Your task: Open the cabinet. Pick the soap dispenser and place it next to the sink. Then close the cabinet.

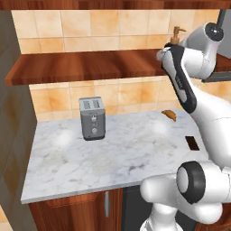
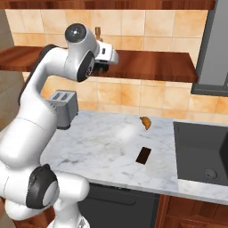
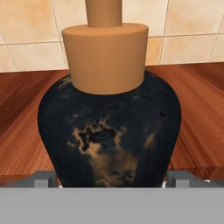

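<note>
While the rounded, mottled black soap dispenser (image 3: 109,131) with its smooth orange-brown cylindrical collar is held in front of the glossy wooden cabinet (image 3: 26,127) shelf, the gripper (image 3: 109,177) jaws flank its base and grip it

Soap dispenser (image 3: 109,131): black, orange-brown pump, upright in gripper.
Cabinet (image 1: 90,65): reddish-brown shelf board, exposed.
Sink (image 2: 200,153): dark basin, counter's 3 o'clock end.
</note>
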Motion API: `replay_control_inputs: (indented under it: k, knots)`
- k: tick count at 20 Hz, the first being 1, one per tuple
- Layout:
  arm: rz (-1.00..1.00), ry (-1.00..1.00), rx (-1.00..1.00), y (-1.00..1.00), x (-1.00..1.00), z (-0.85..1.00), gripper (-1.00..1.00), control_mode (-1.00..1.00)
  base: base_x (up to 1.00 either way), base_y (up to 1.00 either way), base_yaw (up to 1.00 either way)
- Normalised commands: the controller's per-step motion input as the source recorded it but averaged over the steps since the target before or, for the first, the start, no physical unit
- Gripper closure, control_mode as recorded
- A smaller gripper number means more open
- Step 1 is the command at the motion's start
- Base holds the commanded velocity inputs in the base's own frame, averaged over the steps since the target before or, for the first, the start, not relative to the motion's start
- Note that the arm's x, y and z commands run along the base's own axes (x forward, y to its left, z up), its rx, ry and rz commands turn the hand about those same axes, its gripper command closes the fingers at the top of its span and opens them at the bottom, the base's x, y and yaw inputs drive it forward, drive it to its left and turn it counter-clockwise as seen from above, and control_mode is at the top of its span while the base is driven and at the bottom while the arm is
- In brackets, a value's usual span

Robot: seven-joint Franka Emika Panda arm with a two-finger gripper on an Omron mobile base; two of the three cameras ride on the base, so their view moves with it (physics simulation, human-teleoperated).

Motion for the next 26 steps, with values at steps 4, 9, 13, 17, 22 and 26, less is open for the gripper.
replay_control_inputs:
  k: [4, 9, 13, 17, 22, 26]
  knots:
    - [0.0, -0.08, 0.0, 0.0, -1.0, 0.0, 1.0, -1.0, 0.0, 0.0, 0.0]
    - [0.0, -0.05, 0.0, 0.0, -1.0, 0.0, 1.0, -1.0, 0.0, 0.0, 0.0]
    - [0.0, -0.01, 0.0, 0.0, -1.0, 0.0, 1.0, -1.0, 0.0, 0.0, 0.0]
    - [0.0, -0.01, 0.0, 0.0, -1.0, 0.0, 1.0, -1.0, 0.0, 0.0, 0.0]
    - [-0.04, 0.0, 0.0, -0.16, -0.83, -0.08, 1.0, -1.0, 0.0, 0.0, 0.0]
    - [-0.16, 0.0, -0.02, -0.61, -0.38, -0.26, 1.0, -1.0, 0.0, 0.0, 0.0]
